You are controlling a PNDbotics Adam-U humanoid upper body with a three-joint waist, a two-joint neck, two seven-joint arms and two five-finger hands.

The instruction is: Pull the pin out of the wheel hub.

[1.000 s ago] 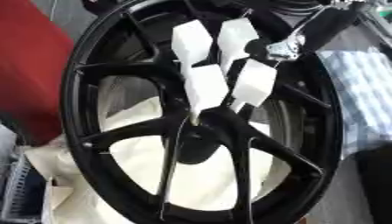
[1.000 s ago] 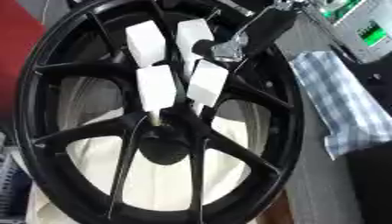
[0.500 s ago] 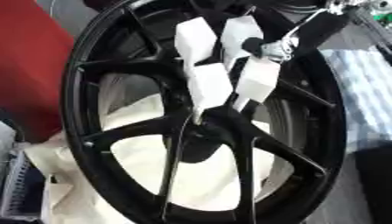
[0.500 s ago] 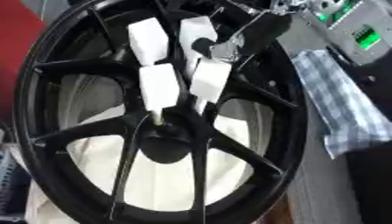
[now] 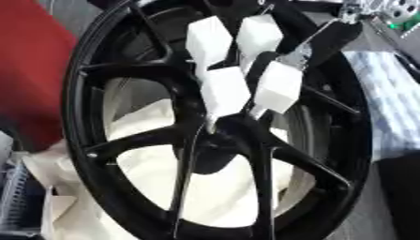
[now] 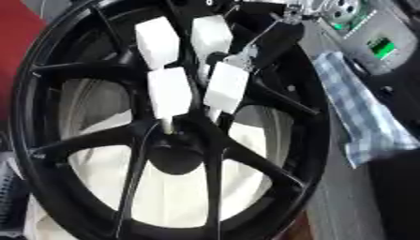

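Note:
A black spoked wheel (image 5: 98, 70) fills both views, its hub (image 6: 176, 157) a little below the middle. Several white blocks on thin pale stems stand over the hub. Two are lower (image 5: 226, 90) (image 5: 277, 88) and two are higher (image 5: 207, 40) (image 5: 258, 32). The lower stems end on the spokes just above the hub centre. My right hand (image 5: 297, 55) comes in from the upper right on a black arm with a silver fitting. It reaches the blocks from behind, and its grasp is hidden. The left hand does not show.
White cloth (image 5: 226, 201) lies under the wheel and shows between the spokes. A checked blue cloth (image 6: 361, 112) lies to the right, with a device with a green display (image 6: 381, 47) beyond it. A red surface (image 5: 29, 70) stands at the left.
The whole picture has shifted a little. The arm has moved down a little, but the white blocks keep the same place against the wheel.

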